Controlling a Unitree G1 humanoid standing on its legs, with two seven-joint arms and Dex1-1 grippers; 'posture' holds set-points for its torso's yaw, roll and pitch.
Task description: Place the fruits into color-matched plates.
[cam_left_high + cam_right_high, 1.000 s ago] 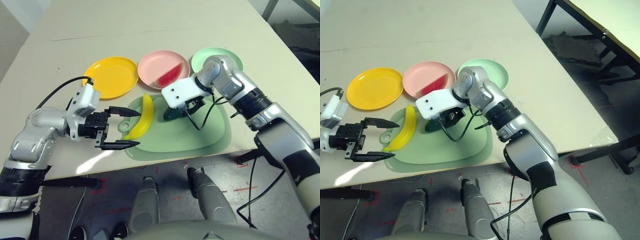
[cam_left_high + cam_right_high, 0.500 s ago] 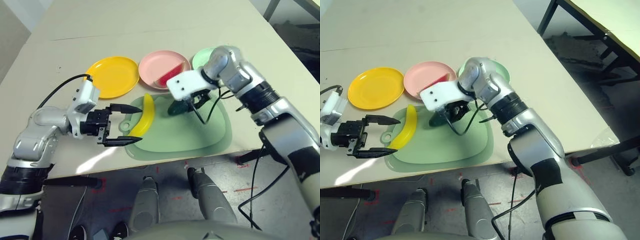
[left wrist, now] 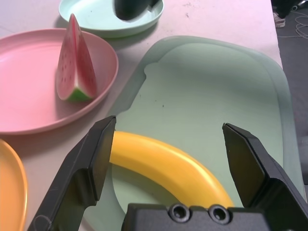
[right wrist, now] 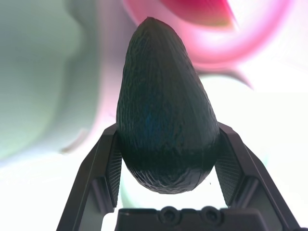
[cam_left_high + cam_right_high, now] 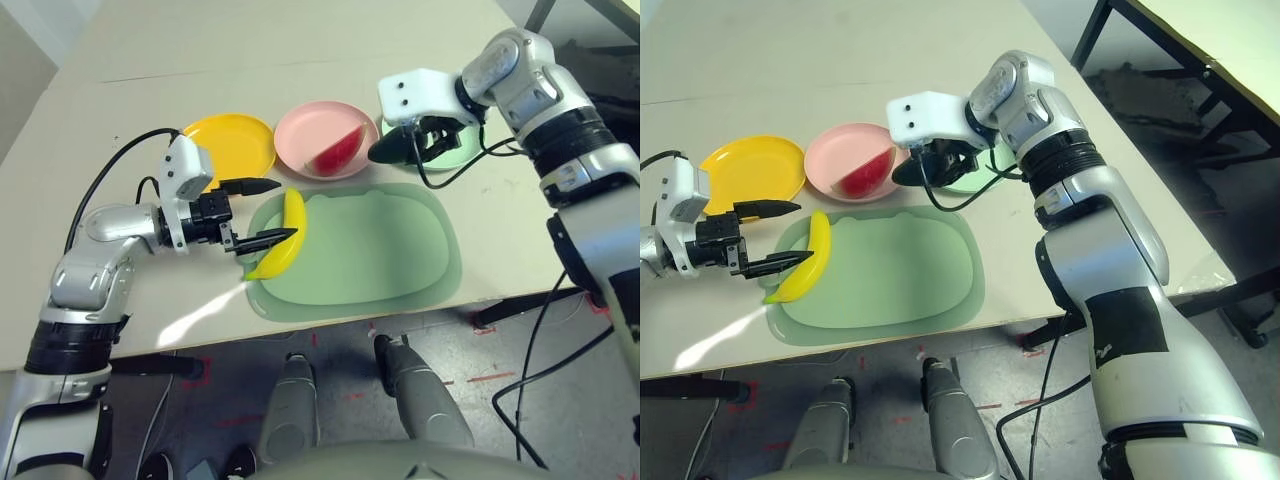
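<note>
Avocado, clasped by right end effector, has left the mat for the mint plate, mat's one o'clock; release seems next. Left end effector, spread and empty, hovers by banana, mat's nine o'clock.

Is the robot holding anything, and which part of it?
Yes, the right gripper holds the dark green avocado by both sides of its fat end. The left gripper holds nothing.

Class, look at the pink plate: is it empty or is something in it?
Not empty: the pink plate has the red watermelon wedge in it, resting inside the rim.
</note>
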